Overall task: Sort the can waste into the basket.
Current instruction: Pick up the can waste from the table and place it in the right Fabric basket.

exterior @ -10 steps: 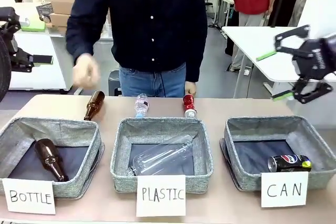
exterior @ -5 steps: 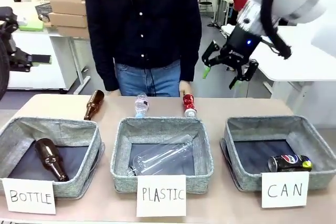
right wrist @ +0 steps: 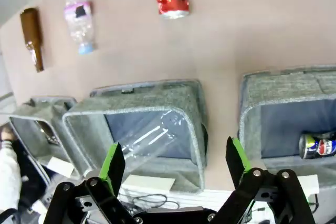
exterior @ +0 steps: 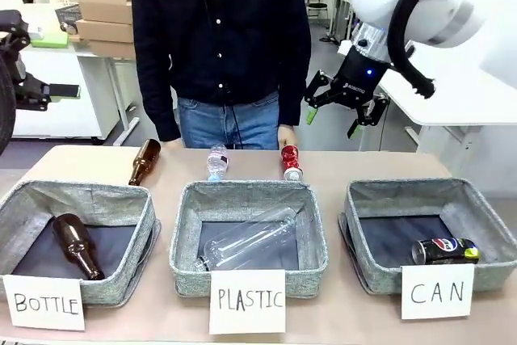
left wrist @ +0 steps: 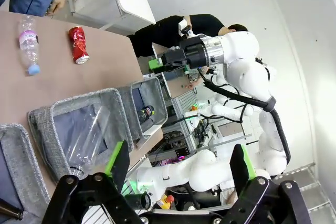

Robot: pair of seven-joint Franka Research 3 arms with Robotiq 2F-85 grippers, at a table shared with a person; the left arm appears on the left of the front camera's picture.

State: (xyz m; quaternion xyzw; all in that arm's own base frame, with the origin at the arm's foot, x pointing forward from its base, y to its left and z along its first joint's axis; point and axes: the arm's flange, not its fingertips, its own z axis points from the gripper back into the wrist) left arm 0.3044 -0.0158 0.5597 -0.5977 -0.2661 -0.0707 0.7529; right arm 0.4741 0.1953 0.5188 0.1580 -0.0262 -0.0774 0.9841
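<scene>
table [exterior: 380, 169] bears can basket [exterior: 428, 188], two more baskets [exterior: 242, 193], brown bottle [exterior: 145, 161], plastic bottle [exterior: 216, 161], red can [exterior: 291, 161].

Red can [left wrist: 79, 44] beside small plastic bottle [left wrist: 29, 43]

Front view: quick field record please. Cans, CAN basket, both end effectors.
black can: lying inside the CAN basket
red can: lying on the table, far side, outside the baskets
right end effector: open, empty, in the air up and to the right of the red can in the front view
left end effector: open, empty
cans left to sort: one, the red can
</scene>
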